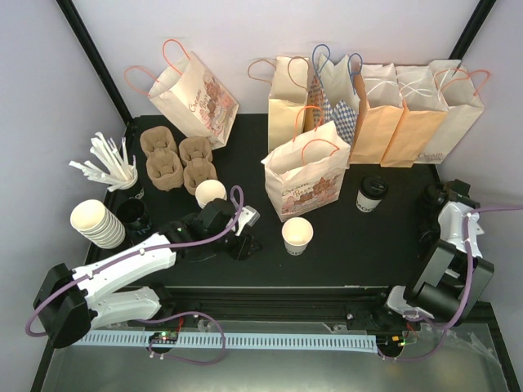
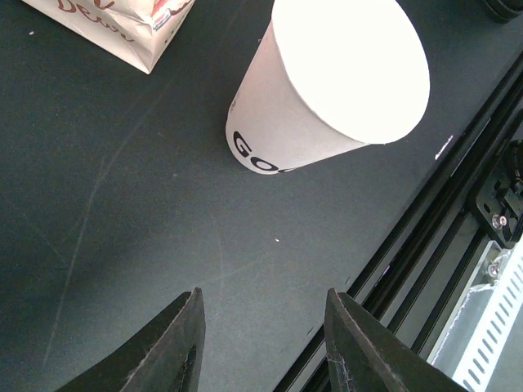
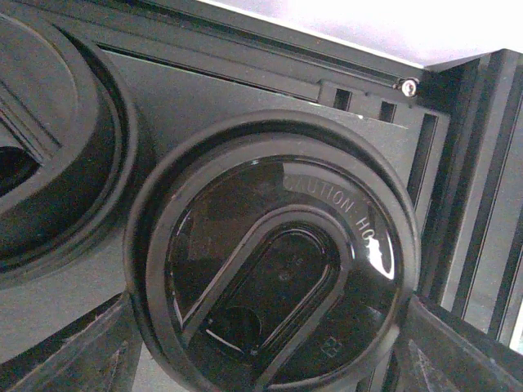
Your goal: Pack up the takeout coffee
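The takeout coffee (image 1: 372,193), a small white cup with a black lid, stands right of centre beside a printed paper bag (image 1: 304,180). Neither gripper is at it. My left gripper (image 1: 245,245) (image 2: 263,314) is open over bare mat, with a lidless white cup (image 2: 327,90) (image 1: 297,235) standing just ahead of it. My right gripper (image 1: 431,214) (image 3: 265,343) hangs at the table's right edge, its fingers open on both sides of a loose black lid (image 3: 270,253), close to its rim. A second black lid (image 3: 49,147) lies to the left of that one.
A row of paper bags (image 1: 384,106) lines the back, with one more bag (image 1: 196,94) at back left. Cardboard cup carriers (image 1: 176,159), another lidless cup (image 1: 210,193), stacked cups (image 1: 96,222) and a holder of white sticks (image 1: 110,163) fill the left side.
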Motion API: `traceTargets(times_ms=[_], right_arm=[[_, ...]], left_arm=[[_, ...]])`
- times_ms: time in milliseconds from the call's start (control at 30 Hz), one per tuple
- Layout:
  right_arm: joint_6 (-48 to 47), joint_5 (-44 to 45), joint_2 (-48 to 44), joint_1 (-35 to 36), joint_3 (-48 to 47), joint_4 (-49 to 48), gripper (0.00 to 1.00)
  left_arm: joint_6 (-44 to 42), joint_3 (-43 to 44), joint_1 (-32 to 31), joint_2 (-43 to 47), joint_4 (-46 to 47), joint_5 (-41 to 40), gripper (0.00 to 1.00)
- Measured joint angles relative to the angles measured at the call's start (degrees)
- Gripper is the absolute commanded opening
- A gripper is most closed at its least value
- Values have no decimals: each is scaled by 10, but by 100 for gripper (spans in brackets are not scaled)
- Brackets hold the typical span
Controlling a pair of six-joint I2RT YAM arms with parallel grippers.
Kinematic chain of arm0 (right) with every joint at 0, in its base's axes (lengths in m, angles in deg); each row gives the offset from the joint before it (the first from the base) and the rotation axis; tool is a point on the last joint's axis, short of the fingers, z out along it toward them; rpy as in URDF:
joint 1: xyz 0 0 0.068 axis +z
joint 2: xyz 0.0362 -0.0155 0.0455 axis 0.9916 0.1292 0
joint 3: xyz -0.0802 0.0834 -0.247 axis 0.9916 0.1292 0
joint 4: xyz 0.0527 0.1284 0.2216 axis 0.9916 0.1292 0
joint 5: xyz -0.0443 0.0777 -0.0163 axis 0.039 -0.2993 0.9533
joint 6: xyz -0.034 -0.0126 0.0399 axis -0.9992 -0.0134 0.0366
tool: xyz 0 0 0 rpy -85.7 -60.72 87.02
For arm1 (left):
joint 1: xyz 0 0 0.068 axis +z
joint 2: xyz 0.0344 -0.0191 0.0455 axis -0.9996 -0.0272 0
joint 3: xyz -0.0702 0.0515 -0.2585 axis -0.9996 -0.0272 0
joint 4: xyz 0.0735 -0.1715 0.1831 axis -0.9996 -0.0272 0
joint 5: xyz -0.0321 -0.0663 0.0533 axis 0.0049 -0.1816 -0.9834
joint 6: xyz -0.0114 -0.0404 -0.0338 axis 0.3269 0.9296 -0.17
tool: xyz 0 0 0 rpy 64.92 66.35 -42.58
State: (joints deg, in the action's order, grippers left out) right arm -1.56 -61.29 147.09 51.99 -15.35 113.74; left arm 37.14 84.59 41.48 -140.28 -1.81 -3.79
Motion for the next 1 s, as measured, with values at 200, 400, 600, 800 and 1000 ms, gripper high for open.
traceTargets(times_ms=[200,400,600,800,1000], right_arm=[[0,-11,-12,0,-2,3,83],[-1,-29,-2,0,-1,-4,88],[0,1,3,0,-1,-4,89],[-2,2,-3,0,-1,-4,88],[-8,-2,-18,2,-1,-3,88]], left_arm=[[0,0,0,0,0,0,44],[0,0,0,0,0,0,44],[0,0,0,0,0,0,44],[-1,0,0,-5,0,0,44],[-1,0,0,-7,-1,0,44]])
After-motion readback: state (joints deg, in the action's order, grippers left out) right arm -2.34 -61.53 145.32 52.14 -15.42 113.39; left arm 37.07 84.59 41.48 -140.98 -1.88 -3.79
